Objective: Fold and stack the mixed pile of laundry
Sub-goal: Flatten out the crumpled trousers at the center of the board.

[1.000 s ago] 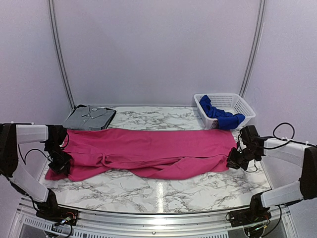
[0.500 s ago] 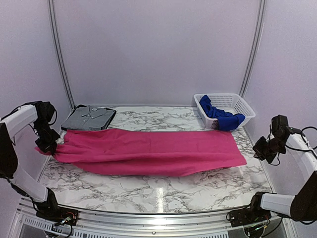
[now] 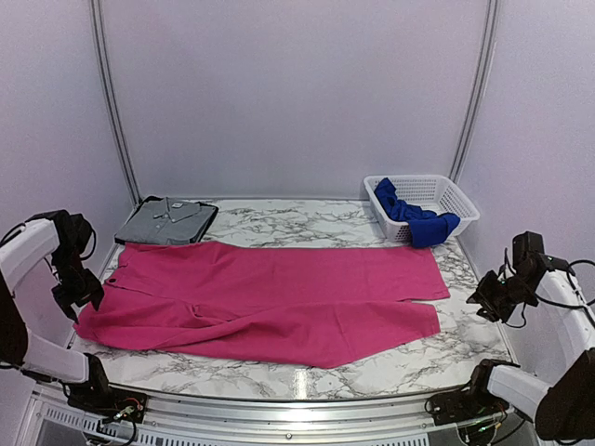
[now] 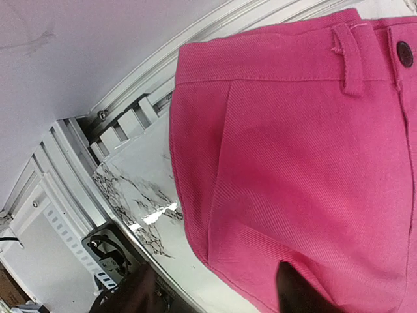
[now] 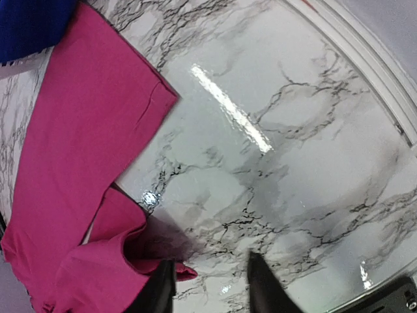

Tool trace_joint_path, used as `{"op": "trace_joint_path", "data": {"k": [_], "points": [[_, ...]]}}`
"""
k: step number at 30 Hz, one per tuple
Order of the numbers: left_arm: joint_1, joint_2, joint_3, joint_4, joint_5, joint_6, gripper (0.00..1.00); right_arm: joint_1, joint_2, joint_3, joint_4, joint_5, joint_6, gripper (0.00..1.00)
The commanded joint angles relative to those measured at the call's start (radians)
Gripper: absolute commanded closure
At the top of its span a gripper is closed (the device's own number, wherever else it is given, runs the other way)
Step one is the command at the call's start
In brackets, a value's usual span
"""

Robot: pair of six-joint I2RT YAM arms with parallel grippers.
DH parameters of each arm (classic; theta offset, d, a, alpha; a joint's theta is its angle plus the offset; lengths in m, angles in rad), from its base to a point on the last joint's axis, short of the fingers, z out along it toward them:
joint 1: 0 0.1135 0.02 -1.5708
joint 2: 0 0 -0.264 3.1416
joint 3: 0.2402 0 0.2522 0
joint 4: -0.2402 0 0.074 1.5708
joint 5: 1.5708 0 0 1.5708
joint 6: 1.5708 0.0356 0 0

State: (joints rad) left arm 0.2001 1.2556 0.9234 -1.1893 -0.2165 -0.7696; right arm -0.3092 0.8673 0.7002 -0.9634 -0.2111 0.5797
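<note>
Pink trousers (image 3: 279, 297) lying flat across the table (image 3: 307, 218).
I am watching the left gripper (image 4: 215, 274) and right gripper (image 5: 210, 261) hovering spread, holding nothing, at either end; the blue garment (image 3: 414, 218) is draping over the basket (image 3: 437, 190) rim.

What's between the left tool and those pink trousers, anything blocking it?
Nothing visible. The left tool hangs open at the waistband end of the pink trousers, with no object between them.
</note>
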Motion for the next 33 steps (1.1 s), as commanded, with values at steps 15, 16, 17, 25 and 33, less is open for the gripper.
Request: {"op": "trace_joint_path", "data": {"k": [15, 16, 17, 25, 33], "points": [[-0.315, 0.066, 0.160, 0.263, 0.353, 0.248, 0.01, 0.271, 0.432, 0.132, 0.260, -0.310, -0.259, 0.21], [-0.338, 0.080, 0.167, 0.278, 0.383, 0.272, 0.02, 0.274, 0.453, 0.131, 0.262, -0.316, -0.267, 0.21], [-0.366, 0.098, 0.173, 0.293, 0.414, 0.294, 0.03, 0.279, 0.478, 0.129, 0.262, -0.321, -0.274, 0.21], [-0.677, 0.285, 0.243, 0.476, 0.521, 0.335, 0.05, 0.292, 0.587, 0.118, 0.281, -0.418, -0.308, 0.30], [-0.771, 0.459, 0.385, 0.500, 0.577, 0.390, 0.08, 0.294, 0.644, 0.184, 0.292, -0.502, -0.339, 0.77]]}}
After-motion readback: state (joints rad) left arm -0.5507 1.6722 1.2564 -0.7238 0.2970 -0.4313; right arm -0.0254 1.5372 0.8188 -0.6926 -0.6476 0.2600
